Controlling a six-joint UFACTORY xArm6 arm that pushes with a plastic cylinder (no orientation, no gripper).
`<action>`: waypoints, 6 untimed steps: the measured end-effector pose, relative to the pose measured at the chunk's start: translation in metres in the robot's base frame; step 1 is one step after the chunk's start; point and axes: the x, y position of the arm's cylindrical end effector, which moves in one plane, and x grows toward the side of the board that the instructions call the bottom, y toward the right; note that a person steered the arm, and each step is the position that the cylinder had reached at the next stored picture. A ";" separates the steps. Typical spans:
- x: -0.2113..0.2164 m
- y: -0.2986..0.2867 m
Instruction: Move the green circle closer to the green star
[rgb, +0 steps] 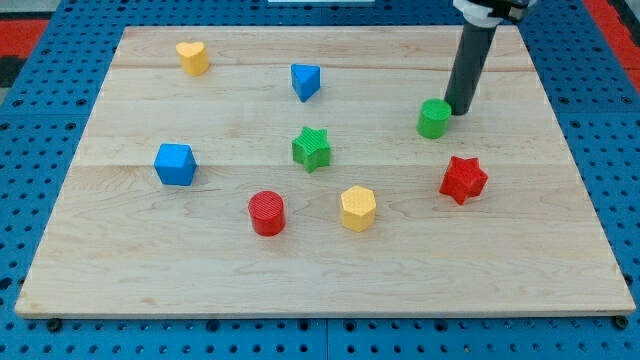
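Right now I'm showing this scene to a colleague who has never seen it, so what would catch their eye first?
Probably the dark rod coming down from the view's top right, my tip right beside the green circle, on its right. Next, the green star near the board's middle, left of and slightly below the circle. The red star also stands out, below the circle on the wooden board.

Left of the claw lie a blue block, perhaps a triangle (306, 81), and a yellow heart (193, 58); below it, a red star (463, 179).
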 end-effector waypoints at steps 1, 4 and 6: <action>0.015 -0.042; 0.034 -0.133; 0.032 -0.100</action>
